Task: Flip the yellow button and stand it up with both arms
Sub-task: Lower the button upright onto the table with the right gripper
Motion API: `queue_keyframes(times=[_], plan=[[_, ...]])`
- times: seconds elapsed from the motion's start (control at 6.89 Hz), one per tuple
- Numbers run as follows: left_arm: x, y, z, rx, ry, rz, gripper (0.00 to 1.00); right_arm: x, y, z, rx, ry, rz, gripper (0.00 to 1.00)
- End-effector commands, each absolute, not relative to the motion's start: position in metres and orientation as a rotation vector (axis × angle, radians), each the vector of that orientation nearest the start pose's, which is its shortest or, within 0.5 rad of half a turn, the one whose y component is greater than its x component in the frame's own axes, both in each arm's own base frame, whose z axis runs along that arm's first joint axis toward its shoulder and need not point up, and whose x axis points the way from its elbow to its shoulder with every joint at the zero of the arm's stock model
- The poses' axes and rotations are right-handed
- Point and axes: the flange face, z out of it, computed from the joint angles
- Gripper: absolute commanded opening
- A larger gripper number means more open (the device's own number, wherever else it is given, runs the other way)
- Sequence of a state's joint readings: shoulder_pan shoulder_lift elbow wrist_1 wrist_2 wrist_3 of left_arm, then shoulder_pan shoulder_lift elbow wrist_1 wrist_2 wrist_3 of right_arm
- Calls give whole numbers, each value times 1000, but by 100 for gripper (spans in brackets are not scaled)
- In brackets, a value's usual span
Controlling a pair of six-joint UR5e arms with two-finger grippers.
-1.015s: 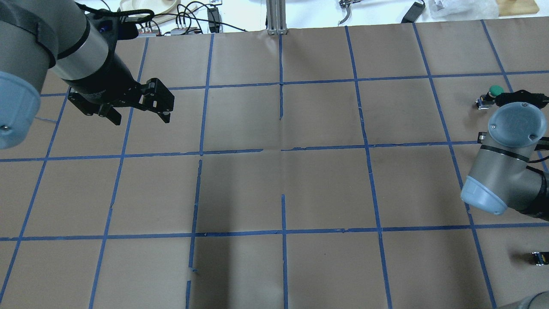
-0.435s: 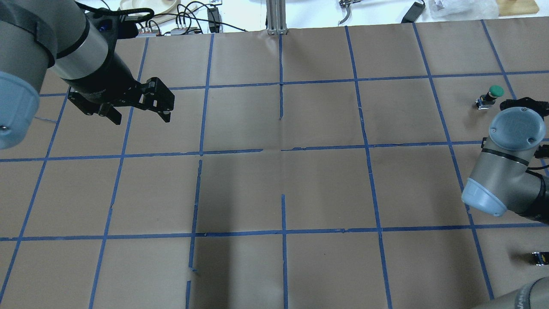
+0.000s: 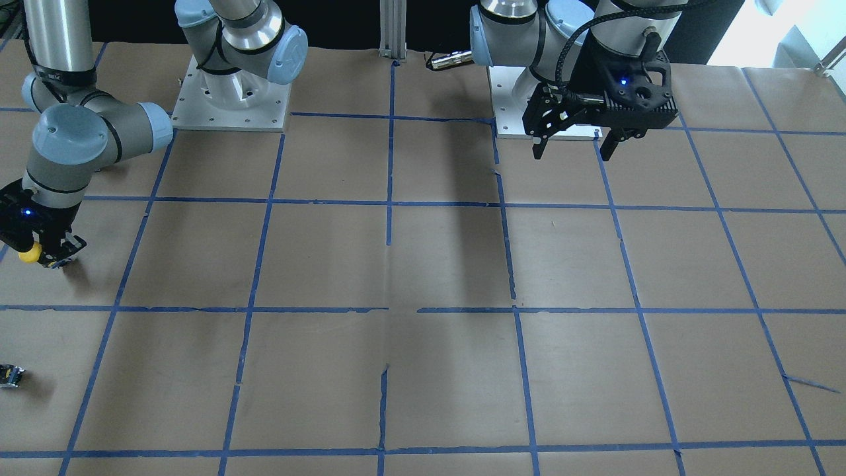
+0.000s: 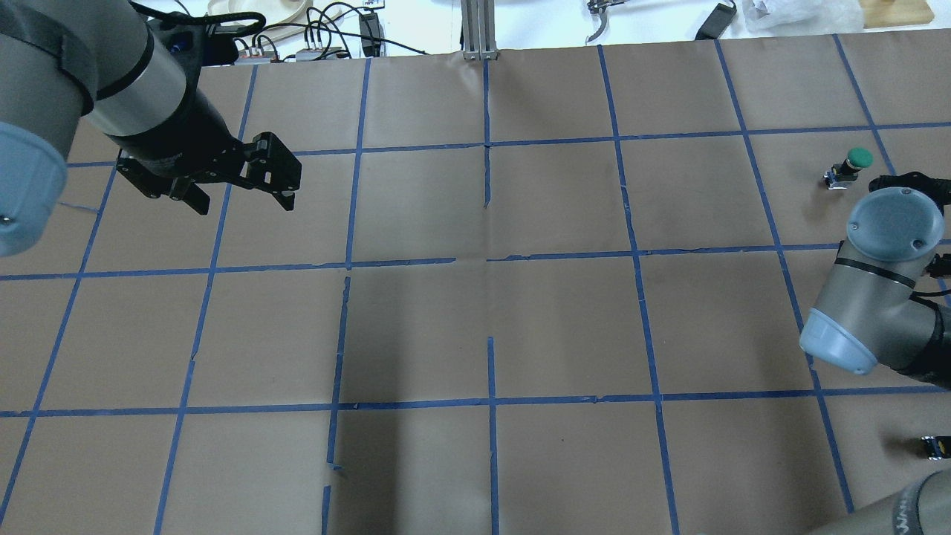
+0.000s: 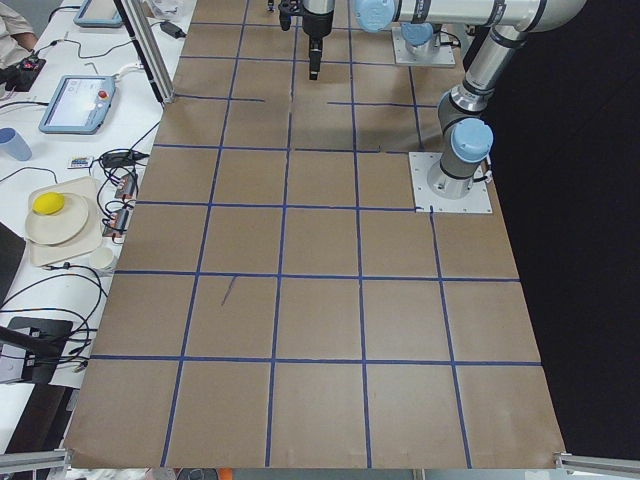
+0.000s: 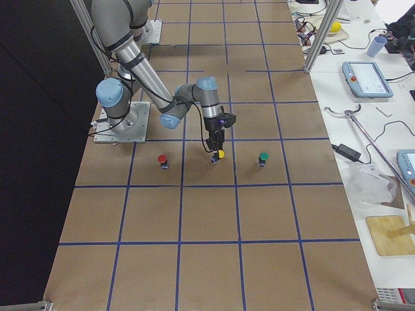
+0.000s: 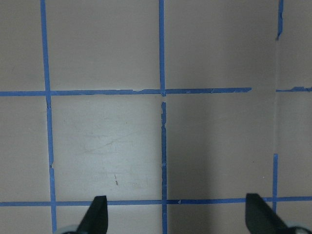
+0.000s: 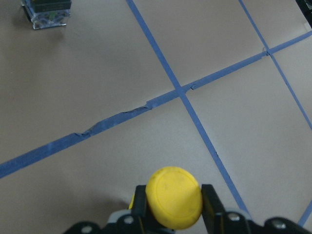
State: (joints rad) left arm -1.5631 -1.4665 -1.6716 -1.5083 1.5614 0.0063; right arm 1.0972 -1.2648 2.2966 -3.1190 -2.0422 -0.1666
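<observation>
Yellow cap up toward the wrist camera, the yellow button (image 8: 174,197) is sitting clamped between the fingers (image 8: 210,204) of the right gripper (image 3: 47,256), which are pressing in on either side of it. The gripper is hanging low over the far right side of the brown paper table (image 4: 565,327), and the pictures are not showing whether the button's body is touching the paper. In the right side view a green button (image 6: 262,158) and a red button (image 6: 163,160) are standing on either side of it, each a grid square away. The red one is nearer the robot. Over on the left, the left gripper (image 4: 245,206) is hovering above bare paper, fingers spread wide apart and gripping nothing.
</observation>
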Motion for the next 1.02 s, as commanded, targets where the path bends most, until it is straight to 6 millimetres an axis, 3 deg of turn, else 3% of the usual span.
queue_keyframes(times=[0.0, 0.15, 0.29, 0.58, 0.87], plan=[[-131, -454, 493, -2, 3149, -102, 100, -132, -450, 202, -540, -2451, 436, 40], [-131, -454, 493, -2, 3149, -102, 100, -132, -450, 201, -539, -2452, 435, 59], [-131, -451, 493, 3, 3149, -102, 100, -132, -449, 201, -541, -2452, 433, 71], [-131, -451, 493, 0, 3149, -102, 100, -131, -448, 200, -541, -2452, 429, 81], [-131, -451, 494, 3, 3149, -104, 100, -130, -451, 208, -529, -2462, 448, 100]])
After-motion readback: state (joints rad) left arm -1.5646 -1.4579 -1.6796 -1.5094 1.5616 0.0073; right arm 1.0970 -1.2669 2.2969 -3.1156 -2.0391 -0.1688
